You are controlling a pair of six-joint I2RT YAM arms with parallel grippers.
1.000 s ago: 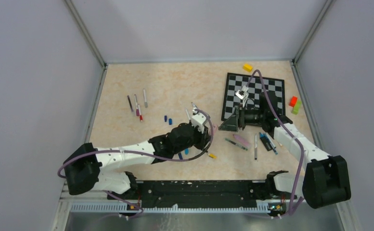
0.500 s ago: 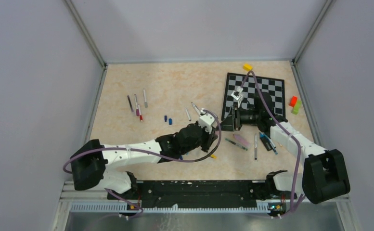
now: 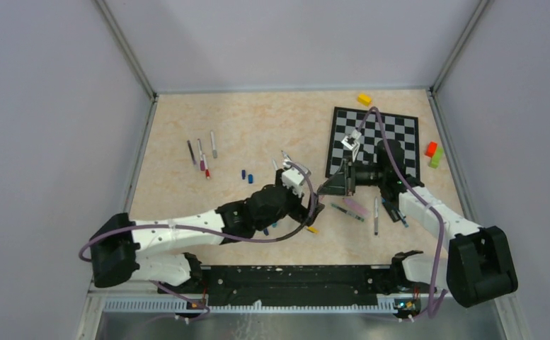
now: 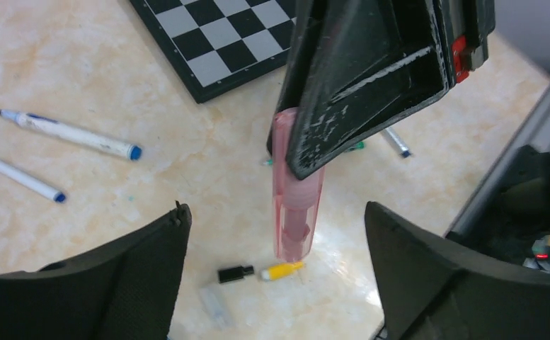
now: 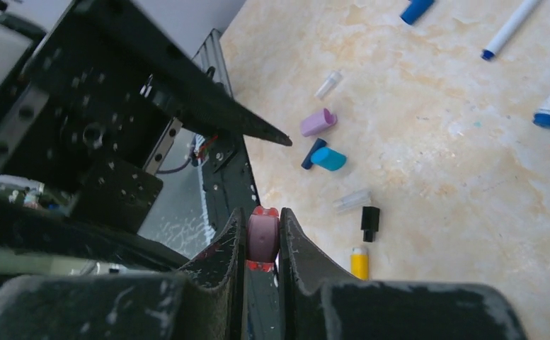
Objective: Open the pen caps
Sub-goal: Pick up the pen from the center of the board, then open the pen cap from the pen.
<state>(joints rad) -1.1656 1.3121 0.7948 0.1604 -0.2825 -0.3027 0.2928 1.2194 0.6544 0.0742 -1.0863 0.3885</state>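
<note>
A pink translucent pen cap point(image 4: 299, 191) hangs upright above the table, pinched at its top by my right gripper point(image 5: 262, 219), which is shut on it. My left gripper point(image 4: 275, 212) is open, its fingers point(image 4: 137, 262) wide apart on either side of the cap and not touching it. In the top view the two grippers meet mid-table, the left gripper point(image 3: 308, 205) just below the right gripper point(image 3: 326, 188). Loose caps lie beneath: black point(image 4: 235, 273), yellow point(image 4: 282, 270), clear point(image 4: 215, 304), lilac point(image 5: 318, 122), navy point(image 5: 313, 152) and blue point(image 5: 328, 159).
A chessboard point(image 3: 374, 131) lies at the back right, with a yellow block point(image 3: 364, 99) behind it and red and green blocks point(image 3: 433, 152) beside it. Thin pens lie at the left point(image 3: 201, 152) and by the right arm point(image 3: 376, 216). Two blue caps point(image 3: 247, 176) sit mid-left.
My left gripper has let go and sprung wide open, drawing back slightly left. My right gripper has closed on the pink cap and hardly moved.
</note>
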